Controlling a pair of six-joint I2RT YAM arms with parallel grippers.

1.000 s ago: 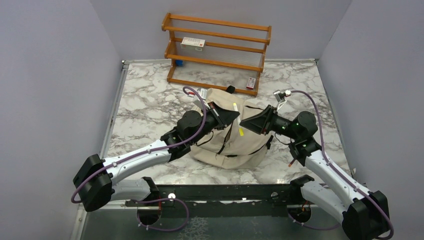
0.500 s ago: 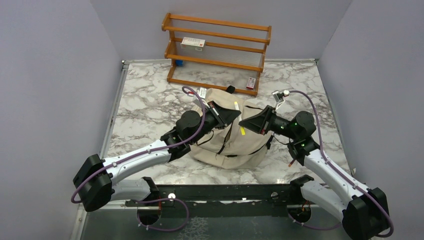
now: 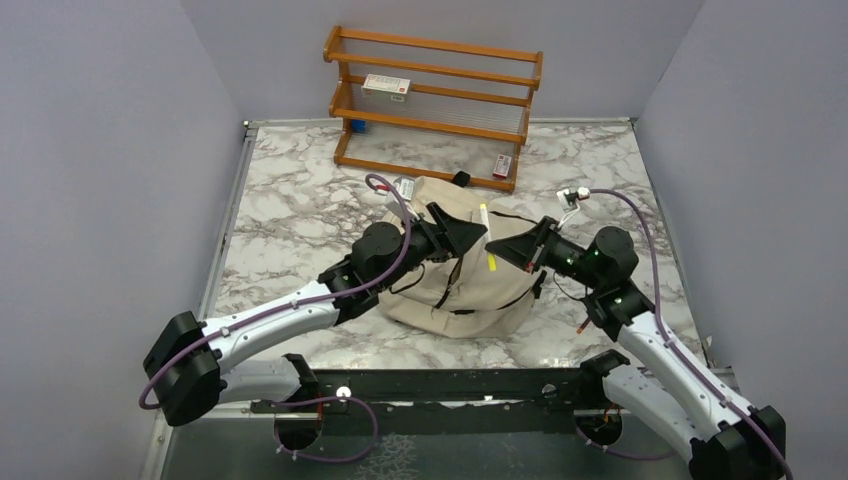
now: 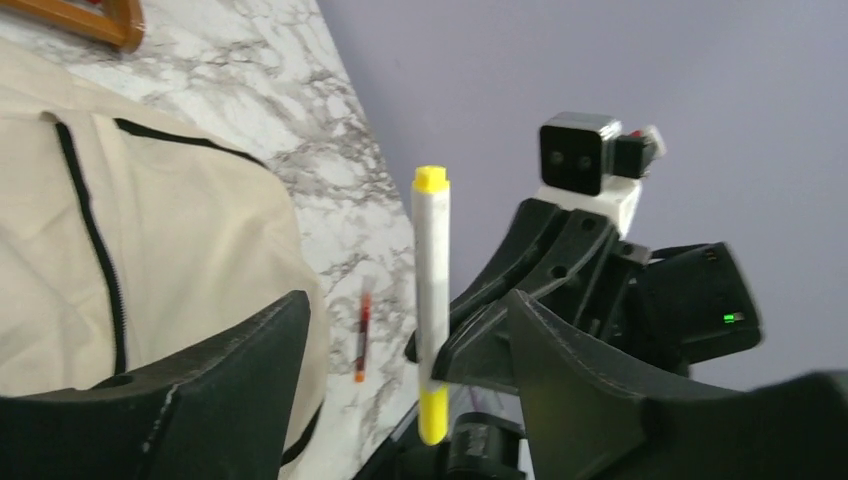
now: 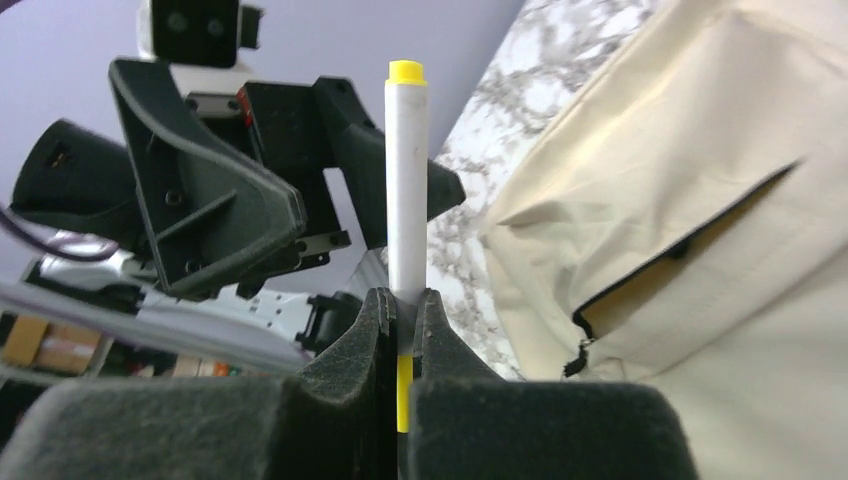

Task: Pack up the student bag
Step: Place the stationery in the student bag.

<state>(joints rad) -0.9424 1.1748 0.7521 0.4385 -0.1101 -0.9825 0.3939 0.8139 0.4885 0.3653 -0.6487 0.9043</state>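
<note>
Right claw (image 5: pixel 400 300) clenched on an upright white marker (image 5: pixel 406 180) with yellow ends. Left claw (image 4: pixel 400 305) released, facing it. Student bag (image 3: pixel 470 290) lies on the marble surface (image 3: pixel 290 200) beneath both.

Overhead wide; wrist cams close, apparently face-to-face, sharing marker (image 4: pixel 431 300).

Table (image 3: pixel 300 200): white marble pattern, grey veins, under soft even light. Plain pale lavender-grey walls (image 3: pixel 110 150) on left, back and right, closing in table. Wooden rack (image 3: pixel 437 108), orange-brown, slatted shelves, at far table edge against back wall. Small white box with red label (image 3: pixel 386 86) on upper shelf; small blue item (image 3: pixel 357 126) one shelf down, left end; red-white box (image 3: pixel 502 165) at rack's lower right end. Metal strip (image 3: pixel 228 235) along left table edge. Black rail (image 3: pixel 430 385) across near edge.
</note>
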